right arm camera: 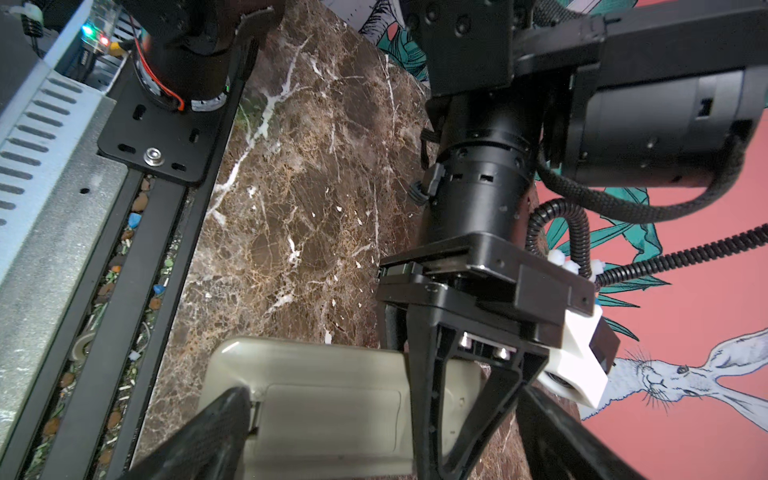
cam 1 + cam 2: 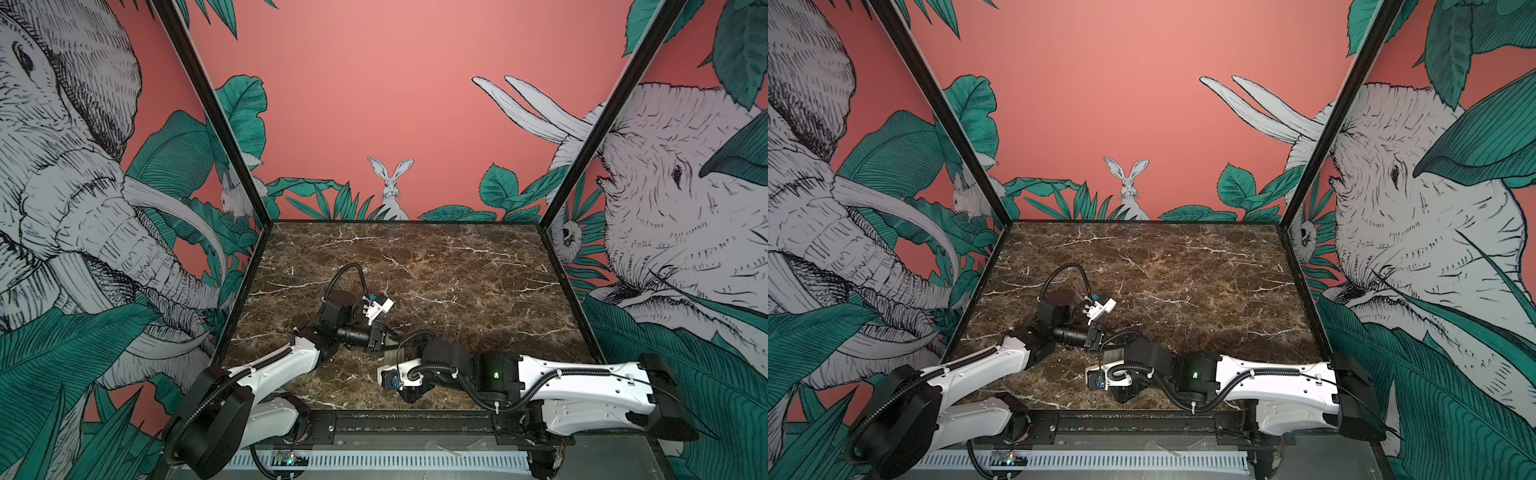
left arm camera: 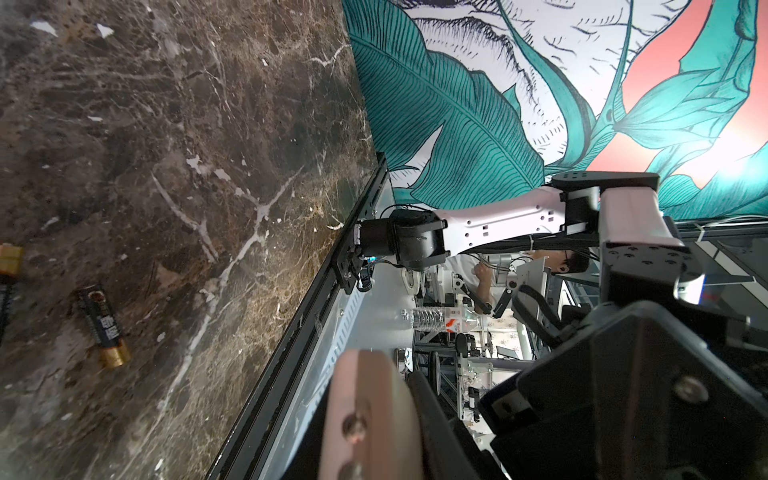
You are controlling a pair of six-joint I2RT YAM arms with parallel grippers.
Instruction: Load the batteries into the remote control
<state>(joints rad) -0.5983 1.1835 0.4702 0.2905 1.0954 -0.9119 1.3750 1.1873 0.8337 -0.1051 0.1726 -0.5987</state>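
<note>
- Left claw [image 1: 442,453] pinches the remote control [image 1: 291,365] near one end, back side up, by the counter [image 2: 457,270] front edge
- Right claw [image 1: 382,407], jaws spread wide, sits over its battery cover [image 1: 328,419]
- Batteries [image 3: 104,326] lie loose on the counter

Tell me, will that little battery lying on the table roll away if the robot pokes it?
Probably, if poked from the side: the battery is a round cylinder lying flat on the smooth marble table. Its glossy wrapper looks slippery, so a grip could slip off. It seems stiff, not bendy.
</note>
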